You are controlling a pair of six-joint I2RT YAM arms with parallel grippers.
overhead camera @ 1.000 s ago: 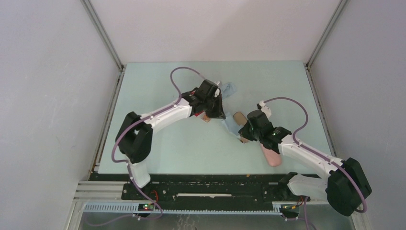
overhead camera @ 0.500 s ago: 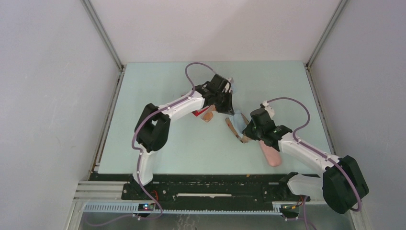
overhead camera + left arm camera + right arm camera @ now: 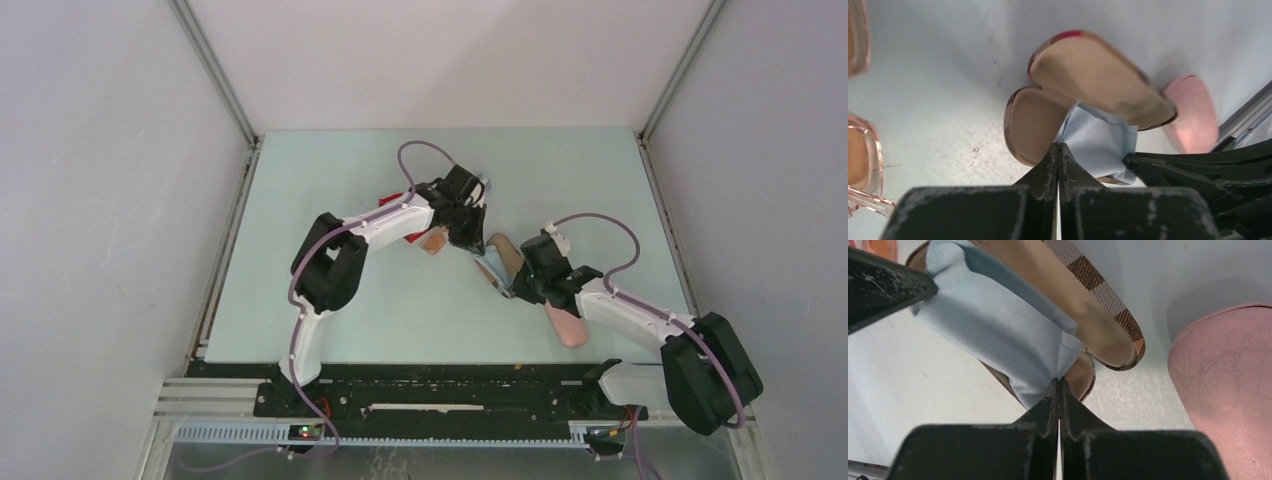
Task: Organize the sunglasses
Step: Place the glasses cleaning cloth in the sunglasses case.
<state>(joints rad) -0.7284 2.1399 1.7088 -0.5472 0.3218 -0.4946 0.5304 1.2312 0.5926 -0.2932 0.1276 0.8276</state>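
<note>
Pinching 1 pale blue cloth point(image 3: 998, 325) between them, both grippers are clamped tight: the left gripper point(image 3: 1059, 146) grasps one corner and the right gripper point(image 3: 1059, 381) the opposite corner, tips facing each other with the fabric stretched between. Just beyond both sets of jaws sits the plaid case point(image 3: 1098, 290), hinged open, and the cloth drapes over its lower half. A pink case point(image 3: 1228, 390) lies shut to the right of the right jaws, close beside the plaid one.

The slim pair point(image 3: 859, 155) with orange lenses rests on the table point(image 3: 948, 60) just to the left of the left jaws, apart from either case. The red pair point(image 3: 412, 238) shows only as a sliver behind the left jaws (the arm covers most of it).

By my reading the job is in its early half: 1 case is open and a cloth is being handled over it, but neither of the 2 pairs sits in a case. Left to do, probably: settle the cloth, load each pair, and shut the cases.
</note>
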